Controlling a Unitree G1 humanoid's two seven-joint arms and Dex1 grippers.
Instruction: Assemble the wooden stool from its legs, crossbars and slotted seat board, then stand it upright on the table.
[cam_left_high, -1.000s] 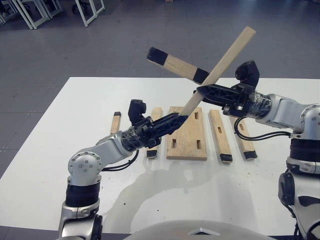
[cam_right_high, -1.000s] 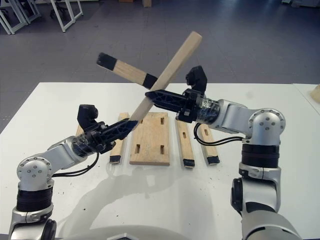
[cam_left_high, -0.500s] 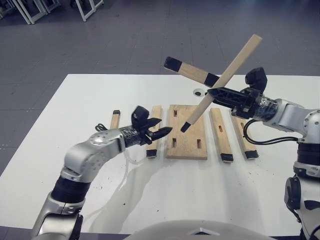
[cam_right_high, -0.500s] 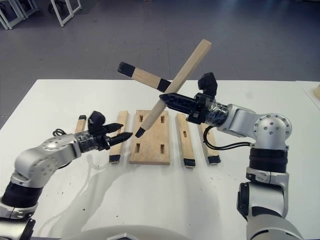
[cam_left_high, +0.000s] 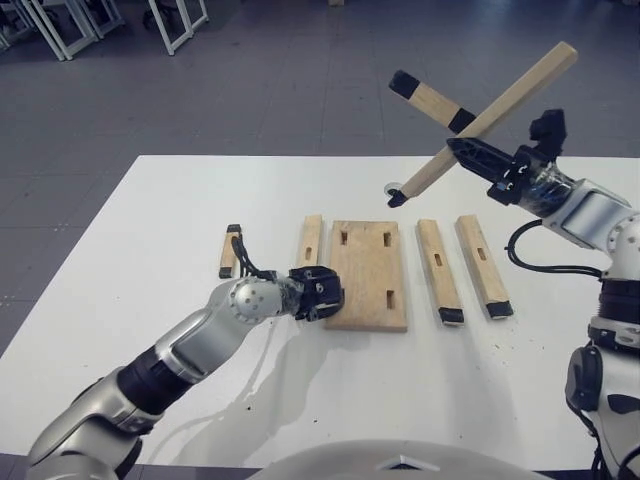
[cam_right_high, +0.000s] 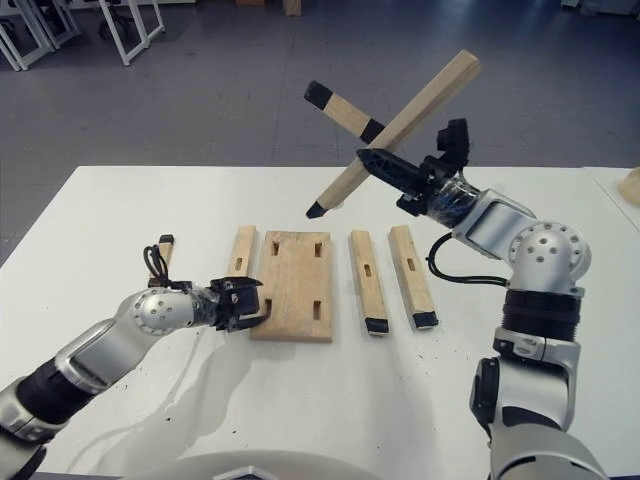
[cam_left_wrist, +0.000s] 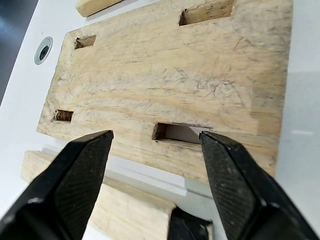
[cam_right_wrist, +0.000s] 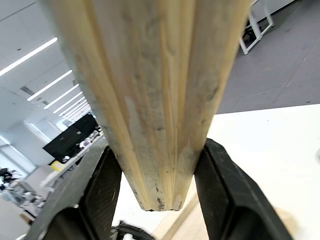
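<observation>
Four loose wooden pieces (cam_left_high: 438, 268) lie flat beside the seat board (cam_left_high: 367, 270) in our head view, two on each side. Our left gripper (cam_left_high: 322, 293) sits at the board's near left corner. Our right gripper (cam_left_high: 462, 152) holds the crossed legs (cam_left_high: 520, 92) in the air beyond the board's far right corner. From our left wrist, the fingers (cam_left_wrist: 82, 170) stand apart over the board's edge. From our right wrist, the fingers (cam_right_wrist: 220, 190) clamp one bar of the crossed legs.

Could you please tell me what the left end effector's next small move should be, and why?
Probably ease the left end effector onto the near-left edge of the seat board to grip it: its fingers stand open there, holding nothing.
</observation>
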